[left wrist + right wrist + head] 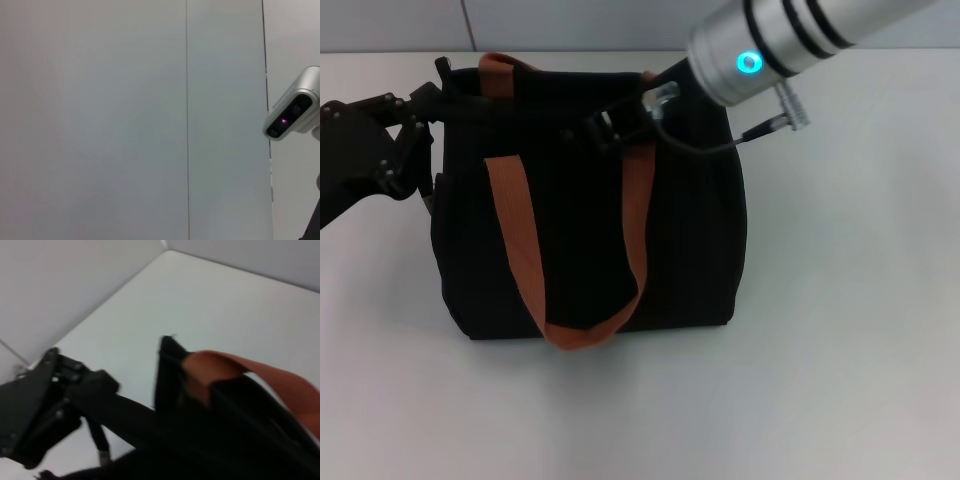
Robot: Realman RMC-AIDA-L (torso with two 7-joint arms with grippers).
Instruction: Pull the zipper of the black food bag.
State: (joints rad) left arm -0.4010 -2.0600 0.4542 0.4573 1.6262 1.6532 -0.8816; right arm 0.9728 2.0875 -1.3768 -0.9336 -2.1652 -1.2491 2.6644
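- Our left gripper (420, 130) is at the bag's top left corner. It looks like it pinches the black cloth there, but we cannot tell for sure if its jaws are closed on it.
- The black food bag (695, 250) stands in the middle of the white table (850, 350). One orange handle (520, 250) hangs down its front in a loop.
- Our right gripper (620, 125) is down on the bag's top edge, near the middle. Its jaws are closed.
- We cannot see the zipper in any view. We think it runs along the top of the bag, near our right gripper.
- To do this step well, we think the left gripper should hold its corner tight, so the bag does not slide.
- The right gripper should pull flat along the top edge, slow and straight. Pulling up could lift or tip the bag.
- We should keep away from the orange handle, so it does not get caught.
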